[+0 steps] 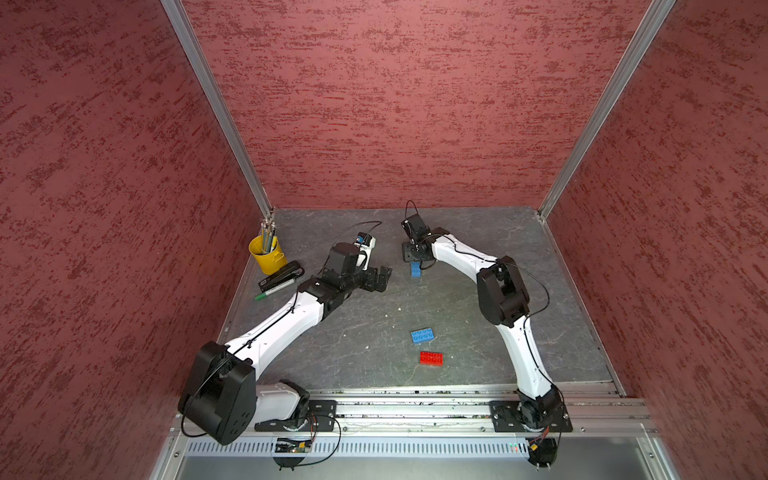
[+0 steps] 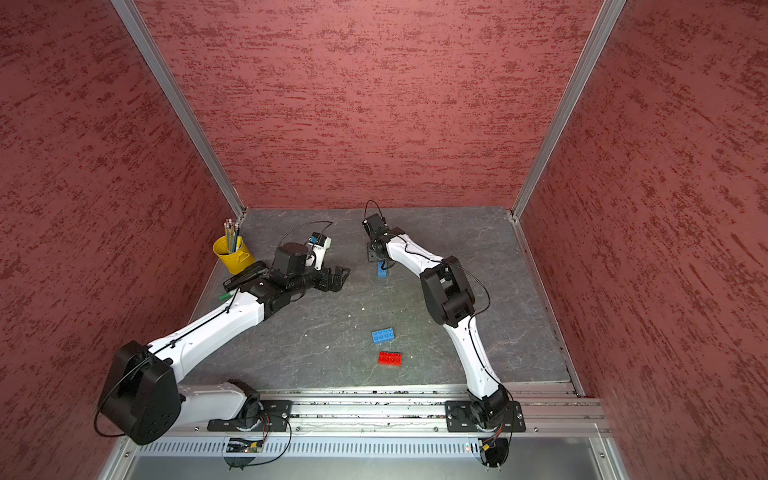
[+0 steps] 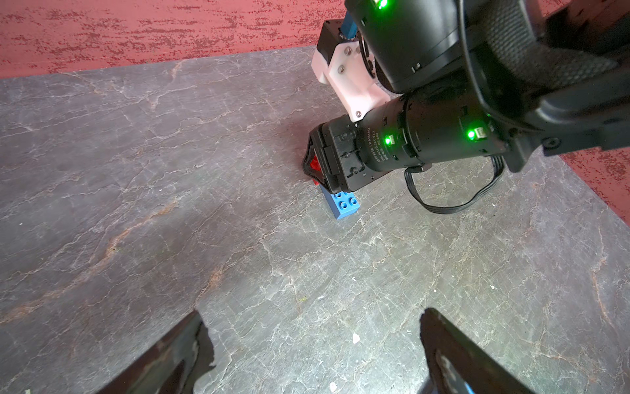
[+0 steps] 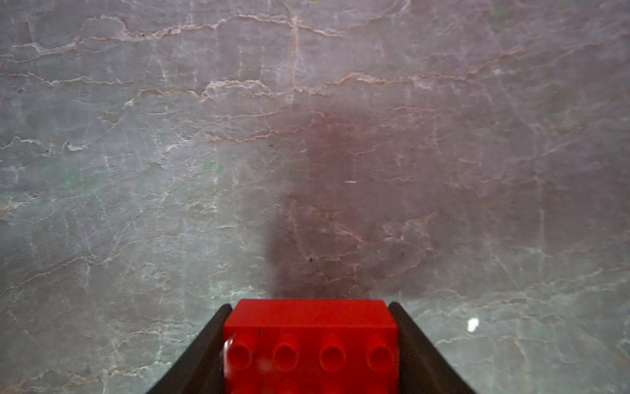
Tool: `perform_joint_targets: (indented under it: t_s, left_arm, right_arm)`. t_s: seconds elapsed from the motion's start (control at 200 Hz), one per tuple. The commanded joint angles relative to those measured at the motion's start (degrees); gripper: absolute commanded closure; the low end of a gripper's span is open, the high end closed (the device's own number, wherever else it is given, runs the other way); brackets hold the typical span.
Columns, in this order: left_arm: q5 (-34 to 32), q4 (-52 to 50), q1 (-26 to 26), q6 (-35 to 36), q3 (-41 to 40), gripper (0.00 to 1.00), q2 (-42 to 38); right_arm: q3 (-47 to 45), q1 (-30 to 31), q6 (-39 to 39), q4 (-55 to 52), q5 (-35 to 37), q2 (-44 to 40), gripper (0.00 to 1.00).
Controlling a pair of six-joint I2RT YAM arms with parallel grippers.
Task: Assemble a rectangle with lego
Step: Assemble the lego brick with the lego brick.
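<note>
My right gripper points down at the back middle of the table, shut on a red lego brick whose studs face the wrist camera. Directly below it a blue brick lies on the table, half hidden under the gripper; in the left wrist view the red brick sits at the covered end of this blue brick. Whether the two touch I cannot tell. My left gripper hovers open and empty to the left of them. A second blue brick and a second red brick lie loose nearer the front.
A yellow cup of pencils, a black stapler and a green marker sit by the left wall behind my left arm. Red walls close in three sides. A metal rail runs along the front edge.
</note>
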Motion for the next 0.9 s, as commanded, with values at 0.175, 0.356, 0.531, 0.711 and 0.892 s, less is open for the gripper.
perform_joint_targets:
  t_s: [0.175, 0.356, 0.531, 0.711, 0.892]
  left_arm:
    - [0.1, -0.6, 0.5, -0.2, 1.4, 0.0, 0.4]
    - [0.0, -0.6, 0.5, -0.1, 1.4, 0.0, 0.4]
    - [0.0, -0.6, 0.5, 0.0, 1.4, 0.0, 0.5]
    - [0.0, -0.5, 0.6, 0.0, 1.4, 0.0, 0.6]
    - [0.1, -0.5, 0.6, -0.1, 1.4, 0.0, 0.7]
  right_arm:
    - [-0.2, -0.3, 0.1, -0.3, 0.7, 0.9, 0.45]
    - [-1.9, -0.3, 0.5, 0.9, 0.6, 1.1, 0.45]
    - [-2.4, -0.4, 0.6, 1.4, 0.5, 1.8, 0.45]
    - [-2.4, -0.6, 0.9, 1.7, 0.5, 2.3, 0.45]
    - [-2.1, -0.7, 1.0, 1.9, 0.5, 2.4, 0.45]
